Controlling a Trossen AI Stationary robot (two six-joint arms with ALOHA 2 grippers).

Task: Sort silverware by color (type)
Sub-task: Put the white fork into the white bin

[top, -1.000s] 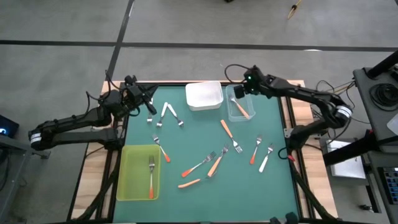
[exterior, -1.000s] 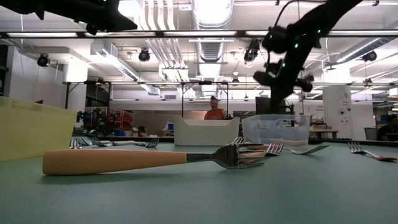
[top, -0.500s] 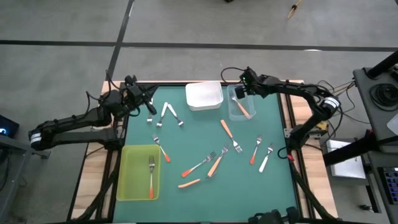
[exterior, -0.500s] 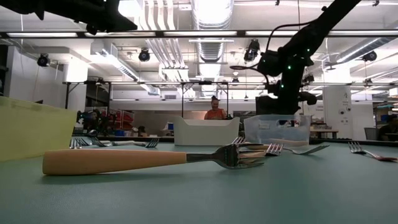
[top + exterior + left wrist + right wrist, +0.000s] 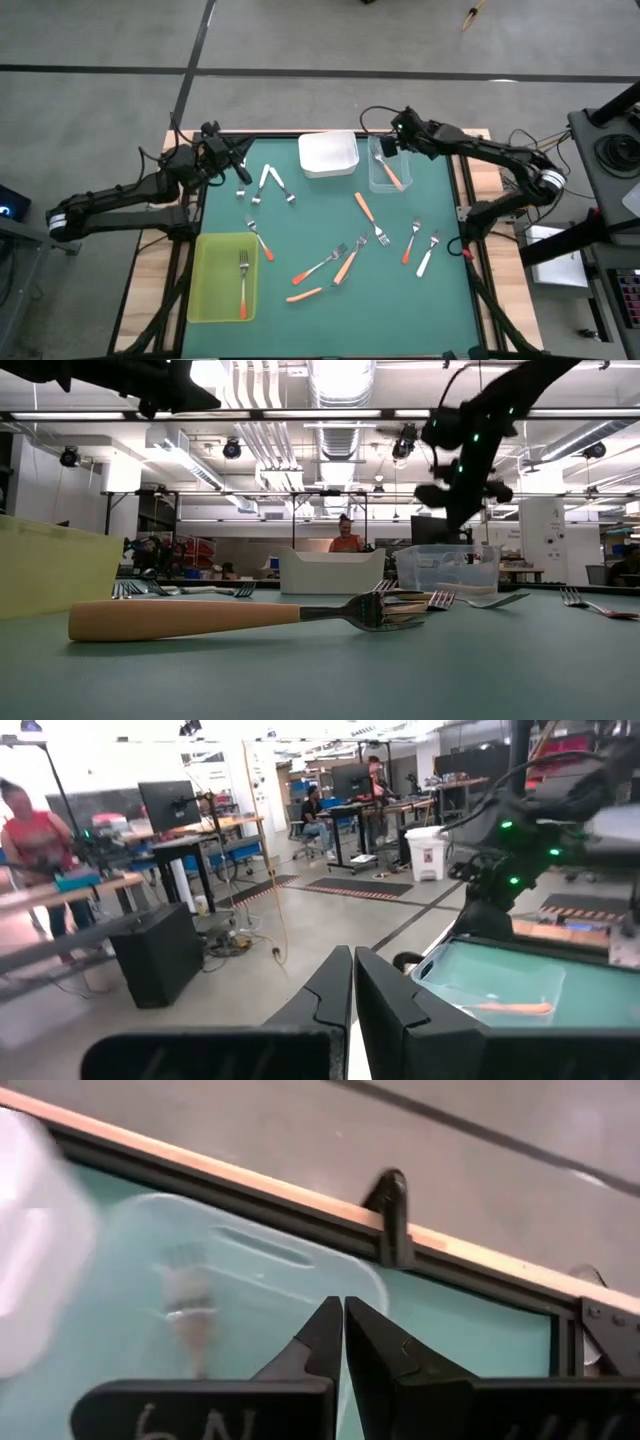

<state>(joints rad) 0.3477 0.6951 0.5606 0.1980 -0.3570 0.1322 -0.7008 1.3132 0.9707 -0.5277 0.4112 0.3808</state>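
Sorted: one light-orange-handled fork [image 5: 392, 177] in clear plastic tray [image 5: 372, 183], one in yellow-green tray [image 5: 208, 290] | left: about ten loose forks | right gripper [image 5: 386, 147] closed empty above clear tray, left gripper [image 5: 242, 167] closed

hidden: yellow-green tray [image 5: 55, 565] cut off by low view's edge | blurred: fork [image 5: 188, 1315] in clear tray [image 5: 250, 1295] | tiny: person [image 5: 346, 538] behind white tray [image 5: 332, 571]

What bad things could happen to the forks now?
The right gripper hangs shut over the clear tray, which holds one orange fork. If it dips, it might knock that light tray sideways. In the middle of the table, two light orange forks overlap, so grabbing one may drag the other. The left gripper waits shut at the table's far left corner.
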